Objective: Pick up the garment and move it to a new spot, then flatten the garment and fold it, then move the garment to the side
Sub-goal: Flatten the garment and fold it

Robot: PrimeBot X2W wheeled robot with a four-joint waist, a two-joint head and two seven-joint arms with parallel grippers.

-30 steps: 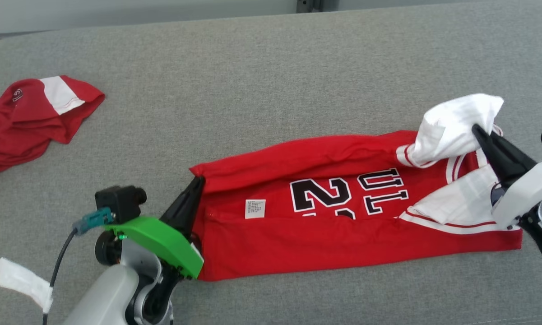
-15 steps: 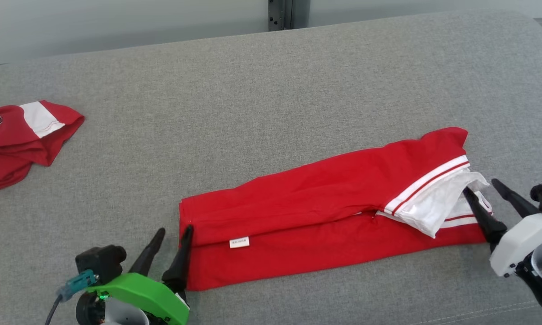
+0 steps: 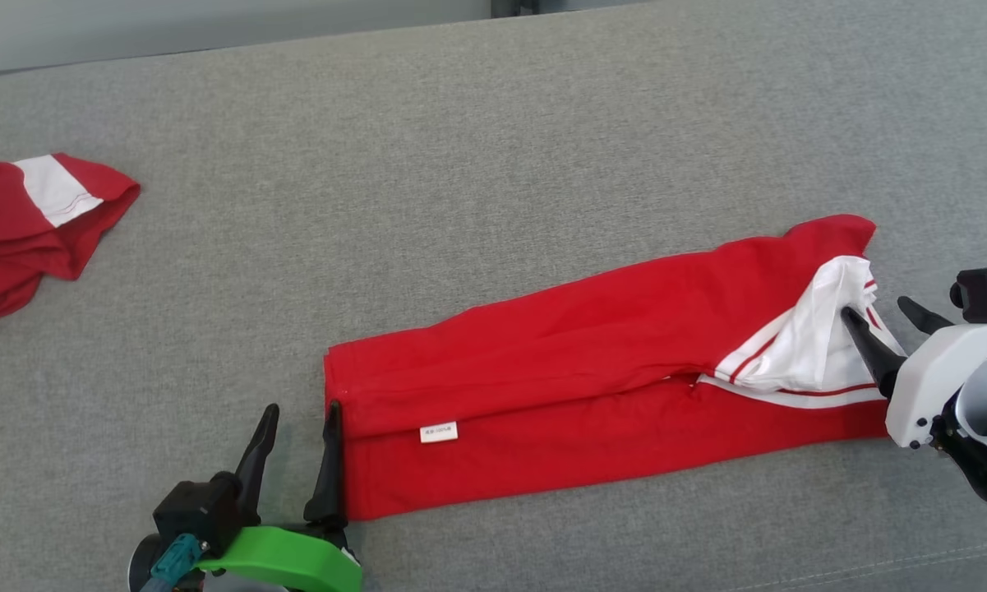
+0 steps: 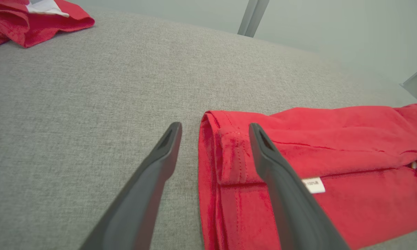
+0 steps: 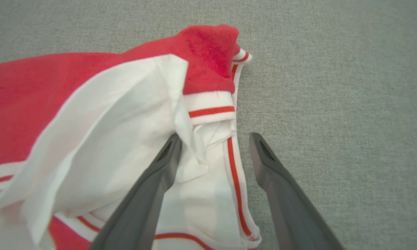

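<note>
The folded red garment [image 3: 592,386] lies lengthwise across the grey upholstered surface [image 3: 460,164]. My left pincer [image 3: 302,407] straddles its hem end, fingers apart, and my right pincer [image 3: 875,306] is spread at the white sleeve [image 5: 118,139] (neither grips cloth). A crumpled red shirt [image 3: 25,222] lies far left.

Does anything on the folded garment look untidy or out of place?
Yes. At the right end of the garment, the white cloth bunches up and pokes out of the fold instead of lying flat.
</note>
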